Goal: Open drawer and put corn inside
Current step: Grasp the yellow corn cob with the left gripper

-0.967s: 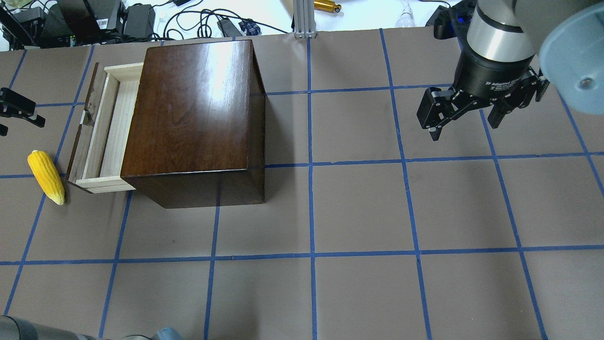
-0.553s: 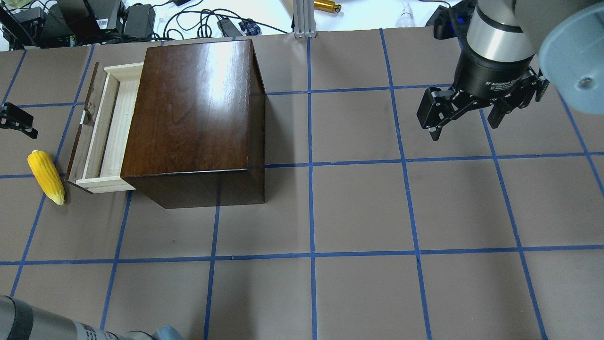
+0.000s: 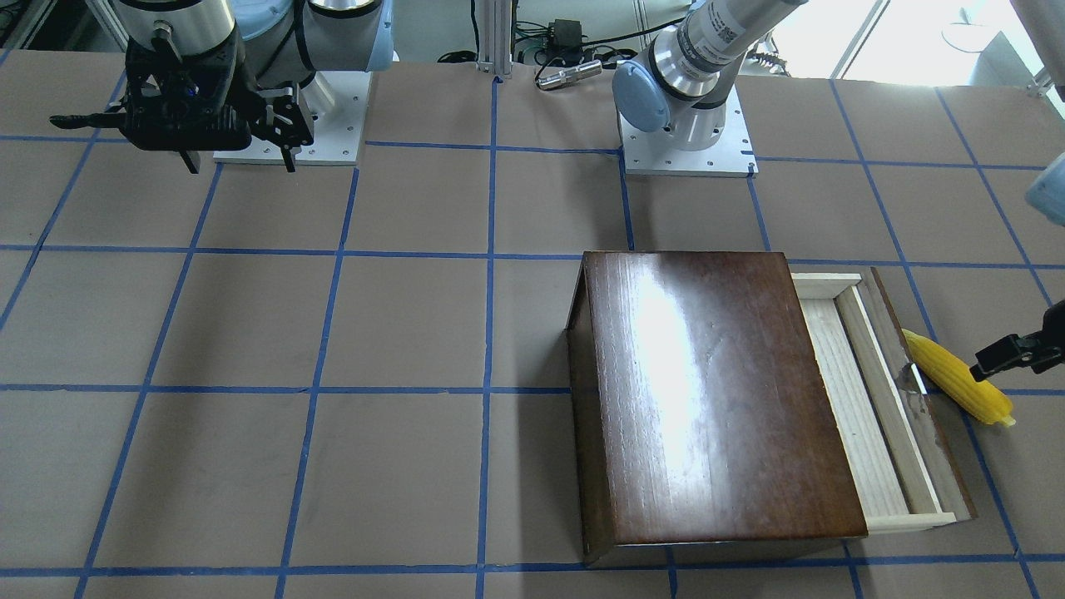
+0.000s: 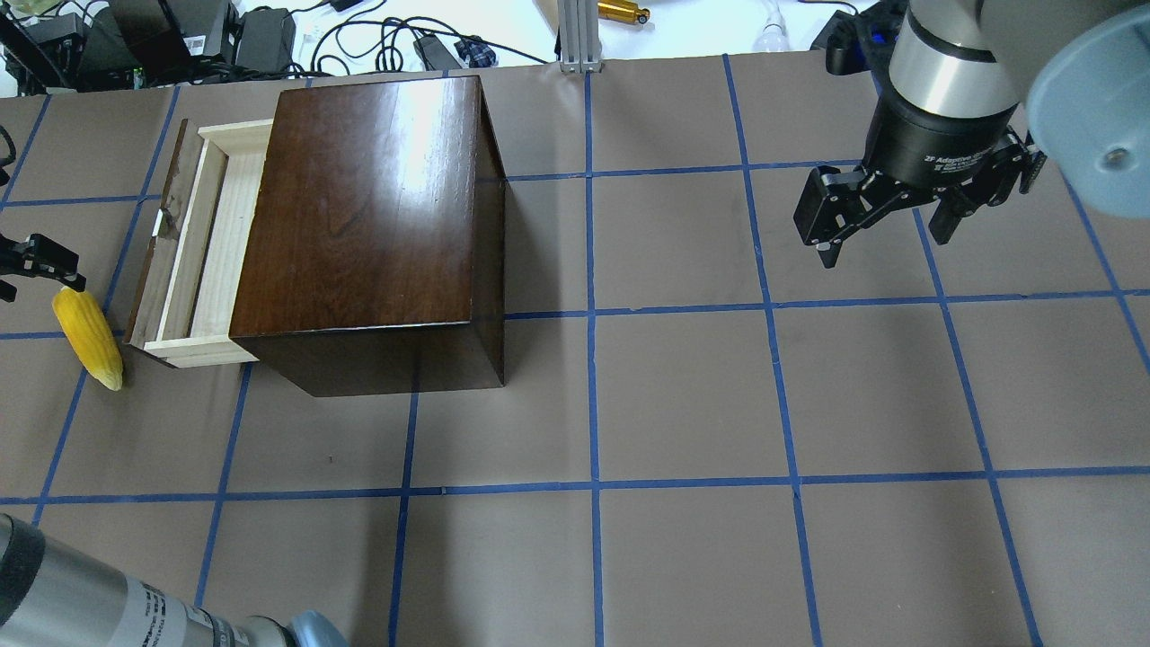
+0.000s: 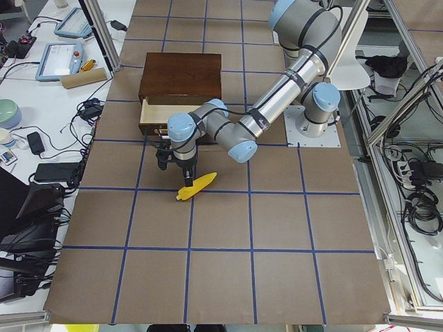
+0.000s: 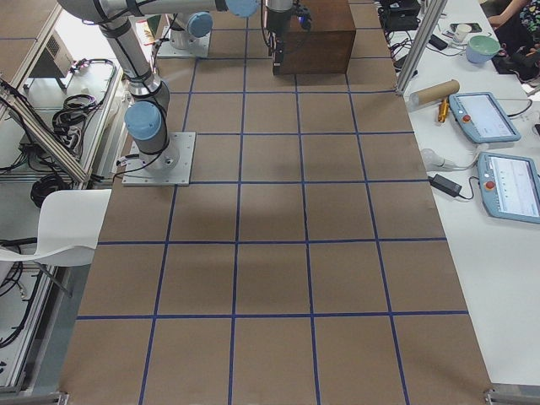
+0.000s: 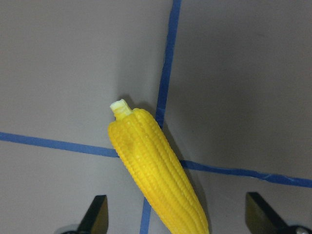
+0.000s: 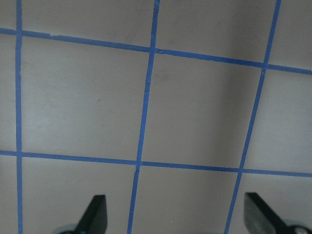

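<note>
The dark-brown box (image 4: 368,207) stands left of centre. Its drawer (image 4: 202,243) is pulled out to the left, and its pale-wood tray holds nothing. The yellow corn (image 4: 87,337) lies on the table just left of the drawer front; it also shows in the front view (image 3: 957,378). My left gripper (image 7: 178,217) is open and hovers over the corn (image 7: 156,170), one finger on each side of it, not touching. In the overhead view only one of its fingers (image 4: 40,256) shows at the left edge. My right gripper (image 4: 883,244) is open and empty at the far right.
Cables and power bricks (image 4: 180,36) lie beyond the table's far edge, beside an aluminium post (image 4: 575,36). Blue tape lines grid the brown table top. The robot bases (image 3: 686,150) stand on the near side of the box.
My left gripper has moved along the left edge towards the near side and now stands over the corn. The right arm, box, drawer and corn have not moved.
</note>
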